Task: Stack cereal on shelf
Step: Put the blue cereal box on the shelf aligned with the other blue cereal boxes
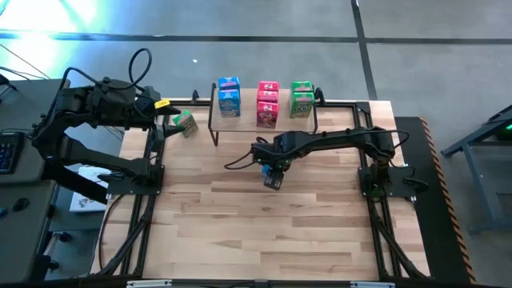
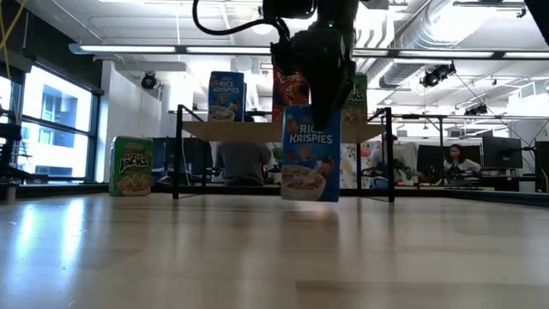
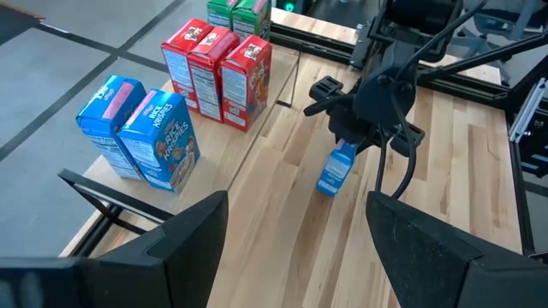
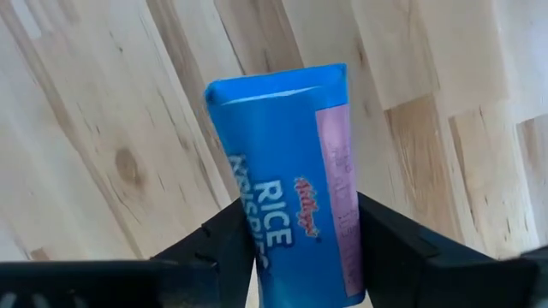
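My right gripper [image 1: 272, 170] is shut on a blue Rice Krispies box [image 2: 310, 153], in front of the shelf [image 2: 283, 130], a light-wood board on thin black legs at the table's far side. On the shelf stand two blue boxes [image 3: 141, 133], three pink-red boxes [image 3: 218, 73] and green boxes [image 1: 302, 98]. One green Apple Jacks box [image 2: 131, 166] stands on the table left of the shelf. My left gripper [image 3: 295, 214] is open and empty, up by the table's far left corner [image 1: 164, 106], near that green box [image 1: 185, 122]. My right gripper pinches the blue box's upper end [image 4: 295, 257] between its two fingers [image 4: 227, 244], which come from above and point down. The box hangs upright below the fingers, slightly tilted. Its bottom end [image 2: 309, 196] is just clear of the table.
The shelf's black legs [image 2: 178, 154] stand on the plank tabletop [image 1: 264, 216], whose near half lies in front of the held box. Black frame rails run along the table's left and right sides [image 1: 148, 200]. People sit in the room beyond the table [image 2: 243, 163].
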Controlling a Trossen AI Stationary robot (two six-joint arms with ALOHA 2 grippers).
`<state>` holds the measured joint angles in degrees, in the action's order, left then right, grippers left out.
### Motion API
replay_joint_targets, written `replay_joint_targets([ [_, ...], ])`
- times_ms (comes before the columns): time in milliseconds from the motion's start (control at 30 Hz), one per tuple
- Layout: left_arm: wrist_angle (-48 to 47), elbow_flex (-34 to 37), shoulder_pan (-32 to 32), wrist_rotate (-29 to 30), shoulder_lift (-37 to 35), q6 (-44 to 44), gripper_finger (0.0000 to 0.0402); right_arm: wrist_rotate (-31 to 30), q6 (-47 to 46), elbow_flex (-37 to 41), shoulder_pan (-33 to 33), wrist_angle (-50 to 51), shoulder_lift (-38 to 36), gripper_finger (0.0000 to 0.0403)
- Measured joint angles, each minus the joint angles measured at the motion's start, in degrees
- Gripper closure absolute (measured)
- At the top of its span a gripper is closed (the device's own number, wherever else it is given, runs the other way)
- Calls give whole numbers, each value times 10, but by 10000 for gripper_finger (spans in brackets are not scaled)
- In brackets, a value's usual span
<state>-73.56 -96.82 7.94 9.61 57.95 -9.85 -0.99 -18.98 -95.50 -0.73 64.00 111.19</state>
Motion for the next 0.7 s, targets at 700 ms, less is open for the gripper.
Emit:
replay_joint_targets([
  [700, 0, 0, 0, 0, 0, 0, 133, 8, -17, 0, 0, -20, 14, 208],
])
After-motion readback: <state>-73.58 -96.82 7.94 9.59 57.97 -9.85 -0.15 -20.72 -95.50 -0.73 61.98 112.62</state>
